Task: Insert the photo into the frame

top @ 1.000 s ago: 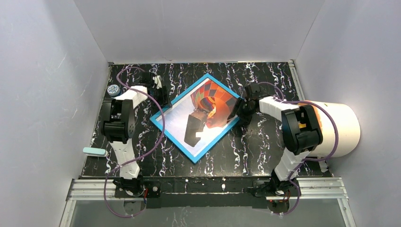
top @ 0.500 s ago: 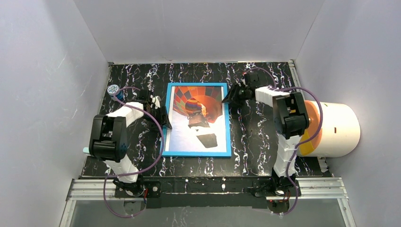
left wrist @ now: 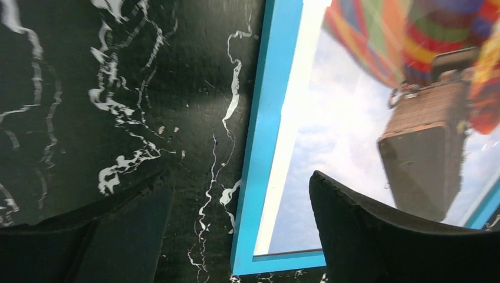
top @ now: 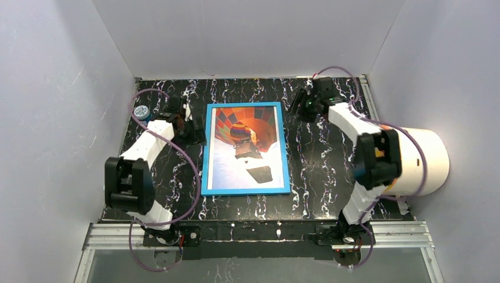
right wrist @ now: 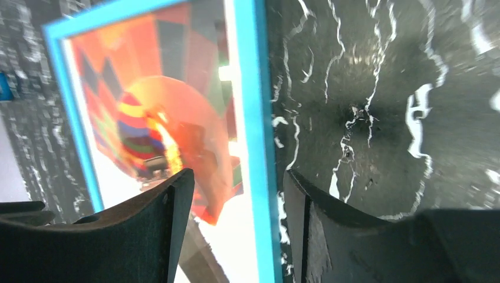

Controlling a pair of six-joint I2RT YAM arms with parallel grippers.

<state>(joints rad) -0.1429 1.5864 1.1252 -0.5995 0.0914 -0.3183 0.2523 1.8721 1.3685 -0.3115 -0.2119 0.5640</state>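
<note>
The photo (top: 244, 144) lies flat inside the frame (top: 204, 159), balloon side up, at the centre of the black marbled table (top: 318, 171). My left gripper (top: 196, 128) sits at the frame's 10 o'clock, just beside the blue rim, jaws wide apart and empty. My right gripper (top: 296, 111) sits at 1 o'clock, jaws likewise spread, holding nothing. A white cylinder (top: 421, 159) lies at 3 o'clock.

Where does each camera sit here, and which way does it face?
Top external: above and behind the arm bases, looking down on the table, both arms flanking the frame.
Left wrist: on the left arm, looking down past the open left gripper at the frame's rim and the photo.
Right wrist: on the right arm, looking down past the open right gripper at the opposite rim.
Shared: both wrist views show blue rim and balloon.
</note>
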